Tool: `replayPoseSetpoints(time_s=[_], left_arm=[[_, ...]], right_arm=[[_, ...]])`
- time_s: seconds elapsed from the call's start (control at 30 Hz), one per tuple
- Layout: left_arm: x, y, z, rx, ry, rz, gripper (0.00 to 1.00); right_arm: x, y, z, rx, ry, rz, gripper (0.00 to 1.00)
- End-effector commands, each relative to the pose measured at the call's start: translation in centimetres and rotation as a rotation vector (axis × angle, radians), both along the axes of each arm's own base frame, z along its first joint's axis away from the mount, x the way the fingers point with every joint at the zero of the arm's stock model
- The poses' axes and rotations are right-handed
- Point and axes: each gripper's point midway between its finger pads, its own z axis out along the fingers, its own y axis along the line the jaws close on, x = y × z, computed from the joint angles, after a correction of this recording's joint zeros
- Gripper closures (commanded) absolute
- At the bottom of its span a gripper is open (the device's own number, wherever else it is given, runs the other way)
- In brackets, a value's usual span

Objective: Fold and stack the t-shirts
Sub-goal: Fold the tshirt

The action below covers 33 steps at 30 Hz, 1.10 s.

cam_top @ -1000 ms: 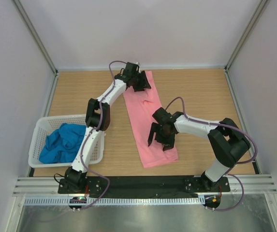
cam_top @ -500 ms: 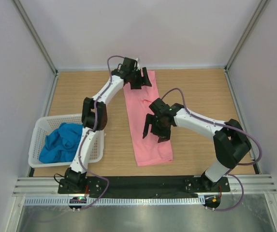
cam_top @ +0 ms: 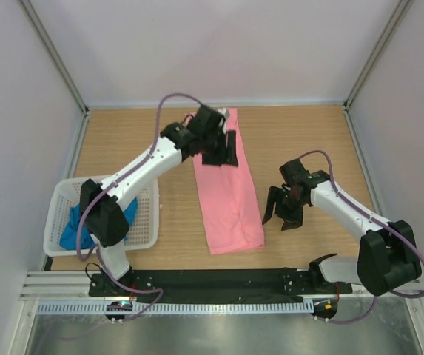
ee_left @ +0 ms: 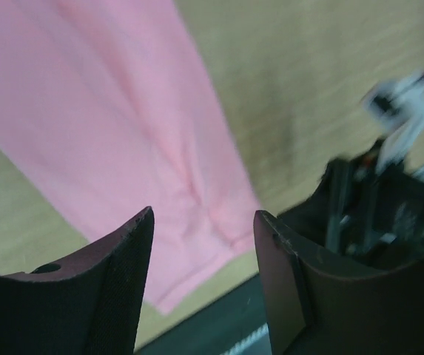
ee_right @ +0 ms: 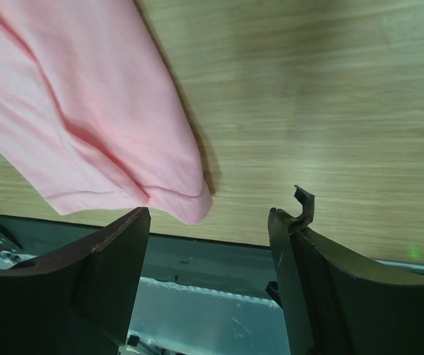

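Observation:
The salmon pink t-shirt (cam_top: pixel 230 192) lies on the wooden table as a long narrow folded strip, running from the far middle towards the near edge. My left gripper (cam_top: pixel 223 154) hovers over its far half, open and empty; the left wrist view shows the pink t-shirt (ee_left: pixel 123 111) below the spread fingers (ee_left: pixel 123 296). My right gripper (cam_top: pixel 280 216) stands open over bare wood just right of the strip's near end. The right wrist view shows the pink t-shirt's (ee_right: pixel 86 111) near corner beyond the left finger. The blue t-shirt (cam_top: pixel 75 233) sits crumpled in the basket, partly hidden by my left arm.
A white perforated basket (cam_top: pixel 146 222) stands at the near left of the table. White walls with metal frame posts enclose the table on three sides. A black rail (cam_top: pixel 219 279) with the arm bases runs along the near edge.
My right gripper has come off the pink t-shirt and moved right onto bare wood. My left gripper has drawn back from the shirt's far end. The strip now lies straighter.

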Motion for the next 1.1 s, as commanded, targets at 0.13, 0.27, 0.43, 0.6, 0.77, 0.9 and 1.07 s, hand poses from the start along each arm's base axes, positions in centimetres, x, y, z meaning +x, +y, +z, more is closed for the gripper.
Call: replayPoseSetpoints(time_s=[0.13,0.27,0.43,0.6,0.77,0.9,1.07], left_arm=[[-13.5,5.6,-9.5,0.249,0.268,0.244,0.5],[-17.6,6.3,-11.6,0.307,0.303,0.276,0.47],[-19.3,5.6,-13.6,0.314,0.384,0.278,0.44],[-21.1,4.0,-15.4,0.244,0.48,0.295,0.41],[-22.1,3.6,-17.0,0.236,0.516,0.311,0.42],[-23.0,2.6,-17.7,0.206,0.562,0.299,0.44],[-23.2,3.1,-18.7,0.233,0.563,0.315,0.49]], right_arm=[[-2.1,0.7,-1.8,0.091,0.046,0.043,0.36],[-2.3,1.2,-1.9,0.119,0.054,0.084,0.37],[-2.9,2.0,-3.0,0.158,0.131,0.108,0.37],[-3.1,1.6,-3.3,0.126,0.135,0.087,0.4],[-3.6,1.7,-3.6,0.129,0.158,0.082,0.42],[-3.7,1.8,-3.8,0.128,0.163,0.076,0.48],[-3.8,1.8,-4.0,0.124,0.166,0.068,0.49]])
